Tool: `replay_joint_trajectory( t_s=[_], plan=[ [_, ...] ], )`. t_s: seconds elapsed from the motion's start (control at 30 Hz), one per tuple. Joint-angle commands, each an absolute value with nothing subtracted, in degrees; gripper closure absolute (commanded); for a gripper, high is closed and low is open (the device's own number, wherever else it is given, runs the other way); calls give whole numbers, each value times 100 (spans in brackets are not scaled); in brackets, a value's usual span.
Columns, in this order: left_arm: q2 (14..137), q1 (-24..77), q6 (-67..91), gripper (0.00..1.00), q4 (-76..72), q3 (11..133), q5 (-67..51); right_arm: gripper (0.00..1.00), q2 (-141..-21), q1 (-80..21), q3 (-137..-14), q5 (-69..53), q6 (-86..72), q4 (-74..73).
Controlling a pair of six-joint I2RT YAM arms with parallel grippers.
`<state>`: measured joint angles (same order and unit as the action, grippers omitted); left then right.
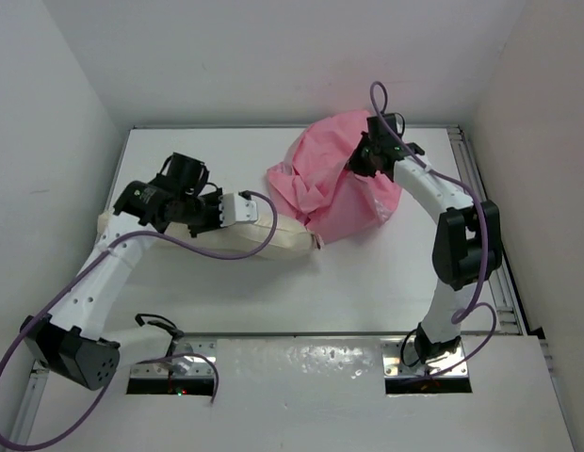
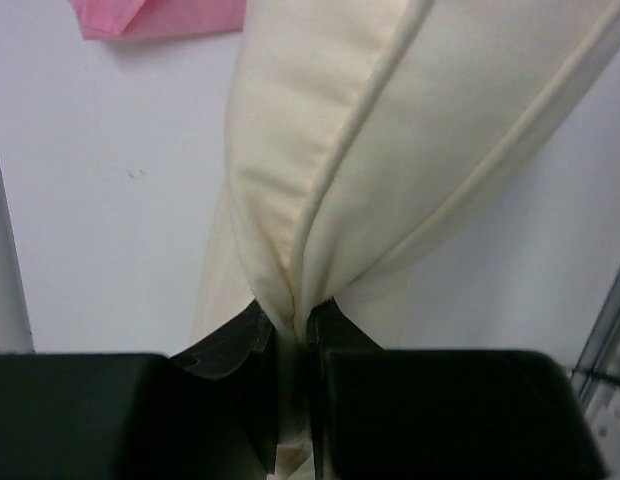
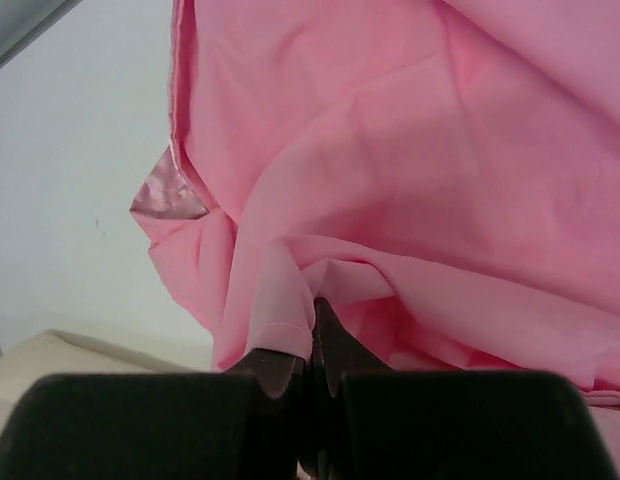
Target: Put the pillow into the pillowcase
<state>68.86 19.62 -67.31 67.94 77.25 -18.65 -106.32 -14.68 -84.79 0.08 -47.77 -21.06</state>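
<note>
Pinches a piped seam of the pillow [image 2: 390, 150] in the left tool [image 2: 290, 335], with the black fingers [image 2: 230, 345] drawn nearly together and only a thin bunch of cream cloth in the slit between them. Past that grip, fans out wide and thick, with two piped edges running away from the tool over the white table [image 2: 110, 200]. From above, shows as a long cream roll across the left half of the table, reaching from beneath the left arm [image 1: 113, 273] to the middle, its right tip just meeting the lower left edge of the pillowcase [image 1: 334, 188]; cannot tell whether that tip lies inside or only against it. Clamps a hemmed fold of the pink cloth in the right tool [image 3: 315, 345], fingers pressed fully together on it. Around that grip, bunches in loose creases, with a shinier satin corner turned out at the left. From above, sits as a crumpled pink heap at the back of the table, right of centre, with the right tool at its upper right side. In the right wrist view, low at the left, a strip of cream pillow beyond the pink folds.
</note>
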Motion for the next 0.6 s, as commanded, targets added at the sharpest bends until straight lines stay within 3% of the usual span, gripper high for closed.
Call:
replay_joint_trajectory(
  t_s=[0.0, 0.2, 0.57],
  plan=[
    [6566, 2100, -5400, 100, 4284, 7121, -1293, 100, -10294, -1652, -8368, 140, -4650, -1995],
    [6705, 2250, -4650, 100, 2646, 7065, 121, 100, -9643, -1924, -7603, 18, -4632, -1802],
    [6750, 2250, -4895, 100, 2532, 7532, 280, 100, -9255, -2162, -7479, 36, -4026, -2030]
  ],
)
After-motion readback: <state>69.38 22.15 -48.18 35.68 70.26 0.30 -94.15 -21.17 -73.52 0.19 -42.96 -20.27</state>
